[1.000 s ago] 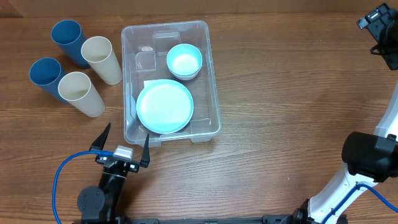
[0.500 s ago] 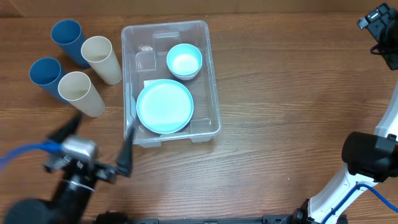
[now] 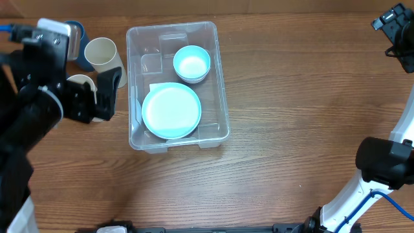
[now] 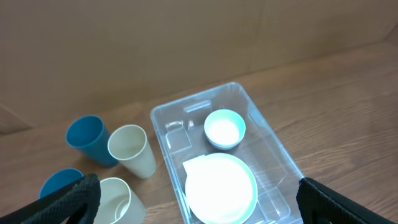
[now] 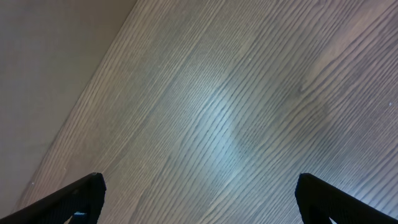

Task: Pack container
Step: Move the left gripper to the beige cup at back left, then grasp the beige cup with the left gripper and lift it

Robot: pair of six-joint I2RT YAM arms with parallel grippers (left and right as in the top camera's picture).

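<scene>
The container [image 3: 222, 77] is a large clear bin at the table's back left. It holds a light-blue bowl [image 3: 191, 63] and a light-blue plate [image 3: 171, 110]. It also shows in the left wrist view [image 4: 266, 126], with the bowl [image 4: 224, 127] and plate [image 4: 221, 190] inside. My left gripper [image 4: 199, 202] is open and empty, held high above the cups and the bin's left side. My right gripper [image 5: 199, 196] is open and empty over bare wood, at the far right in the overhead view [image 3: 394, 29].
Left of the bin stand two blue cups [image 4: 87, 137] [image 4: 59, 183] and two cream cups [image 4: 130, 148] [image 4: 118, 199]. In the overhead view my left arm hides most of them; both cream cups and one blue cup show at least in part. A brown wall lies behind the table.
My left arm has risen from the table's front edge and swung back-left, now high over the cups and partly hiding them from above. The right arm, bin, bowl and plate have not moved.
</scene>
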